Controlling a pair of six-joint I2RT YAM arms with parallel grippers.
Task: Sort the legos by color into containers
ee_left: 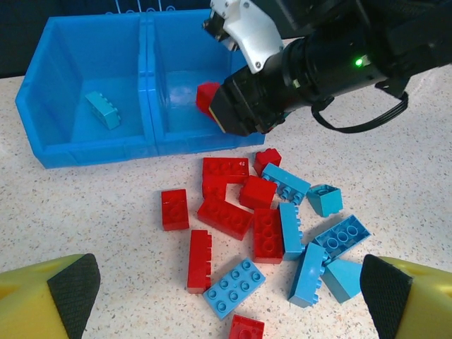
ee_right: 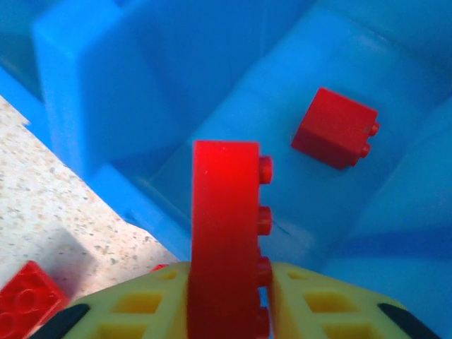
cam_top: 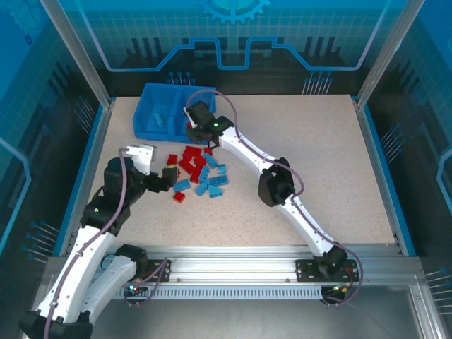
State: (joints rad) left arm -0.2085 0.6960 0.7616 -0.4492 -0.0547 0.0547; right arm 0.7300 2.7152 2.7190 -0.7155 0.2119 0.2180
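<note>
- At my remote station, the right fingers are clamped on the held red brick, gripping its lower end. It stands on edge, and its studs face right in the right wrist view.
- The brick hangs over the right-hand compartment of the blue bin, just past the front wall.
- A second red brick lies on that compartment's floor, tipped with its studs to the side.
- In the left-hand compartment, 1 light blue brick rests near the middle of the floor.
- The bin sits at the far left of the bench, its 2 compartments side by side with a divider between them.
- The left fingers are spread wide and hold nothing. They are high above the near-left edge of the heap of loose bricks.
- The heap lies on the bench just in front of the bin. In the left wrist view the red bricks are mostly to the left and the light blue ones to the right, with several touching.
</note>
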